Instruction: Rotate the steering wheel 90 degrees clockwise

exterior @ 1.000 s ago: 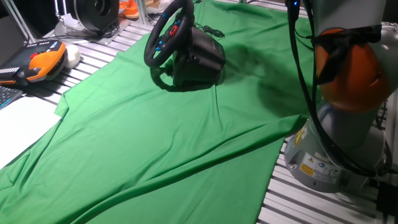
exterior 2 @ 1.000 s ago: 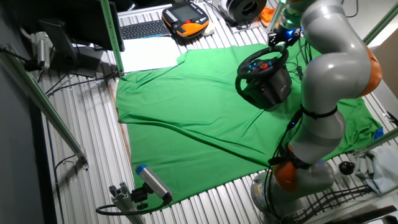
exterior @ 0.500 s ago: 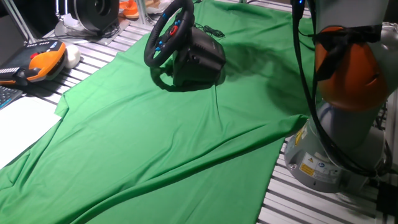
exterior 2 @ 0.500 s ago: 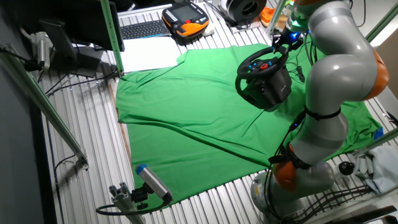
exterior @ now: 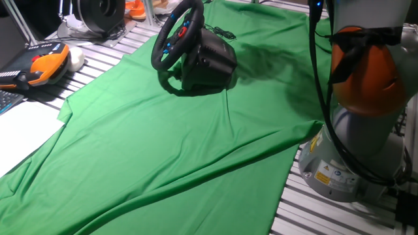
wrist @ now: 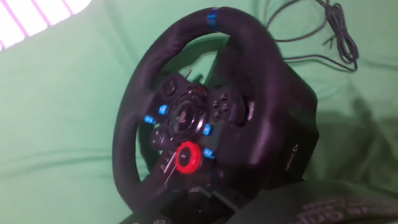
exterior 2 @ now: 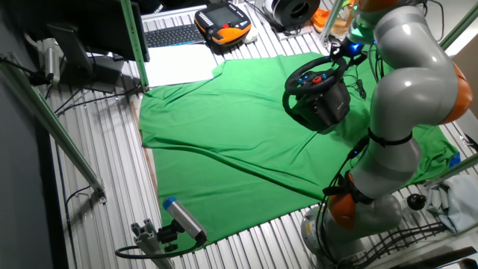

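The steering wheel (exterior: 175,34) is a black round rim with red and blue hub buttons, mounted tilted on a bulky black box base (exterior: 212,62) on the green cloth (exterior: 163,150). In the other fixed view the wheel (exterior 2: 314,75) stands at the cloth's far right, and my hand with its blue light (exterior 2: 351,48) hovers just above and behind the rim. The hand view looks down at the wheel (wrist: 143,81); a blue mark (wrist: 212,17) sits at the rim's top. My fingers do not show clearly; only a dark blur lies along the bottom edge.
An orange-and-black pendant (exterior: 42,65) and a white sheet (exterior: 19,130) lie left of the cloth. A round black-and-silver disc device (exterior: 98,13) stands behind. A black cable (wrist: 336,31) runs behind the wheel base. My arm's base (exterior: 346,163) stands at the right.
My hand and upper arm have shifted slightly right, away from the wheel's top. The wheel has not turned.
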`<state>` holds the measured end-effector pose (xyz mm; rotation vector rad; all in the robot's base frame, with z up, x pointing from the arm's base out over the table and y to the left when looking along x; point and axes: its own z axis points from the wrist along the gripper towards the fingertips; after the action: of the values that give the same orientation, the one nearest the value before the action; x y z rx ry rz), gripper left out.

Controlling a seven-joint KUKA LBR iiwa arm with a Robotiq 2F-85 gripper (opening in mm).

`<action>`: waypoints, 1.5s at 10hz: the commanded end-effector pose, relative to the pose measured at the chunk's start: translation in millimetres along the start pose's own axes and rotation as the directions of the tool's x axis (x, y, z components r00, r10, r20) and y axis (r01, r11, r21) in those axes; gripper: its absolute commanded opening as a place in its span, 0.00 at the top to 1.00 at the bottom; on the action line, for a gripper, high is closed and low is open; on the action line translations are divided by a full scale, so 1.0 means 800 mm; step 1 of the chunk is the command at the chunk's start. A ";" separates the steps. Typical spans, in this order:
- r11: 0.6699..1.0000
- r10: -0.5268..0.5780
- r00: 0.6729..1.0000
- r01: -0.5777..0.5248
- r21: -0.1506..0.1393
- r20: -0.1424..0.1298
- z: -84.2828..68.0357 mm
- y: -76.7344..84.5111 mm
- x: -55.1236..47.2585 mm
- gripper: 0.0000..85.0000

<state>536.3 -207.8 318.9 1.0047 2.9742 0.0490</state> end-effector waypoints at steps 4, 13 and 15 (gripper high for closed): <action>0.996 0.076 0.997 -0.076 -0.043 0.006 0.008 0.000 -0.005 0.40; 0.993 0.091 0.995 -0.088 -0.085 0.033 0.043 -0.011 -0.009 0.60; 0.992 0.086 0.996 -0.083 -0.091 0.030 0.047 -0.011 -0.010 0.60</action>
<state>538.3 -218.6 281.9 1.1095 2.8667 0.1624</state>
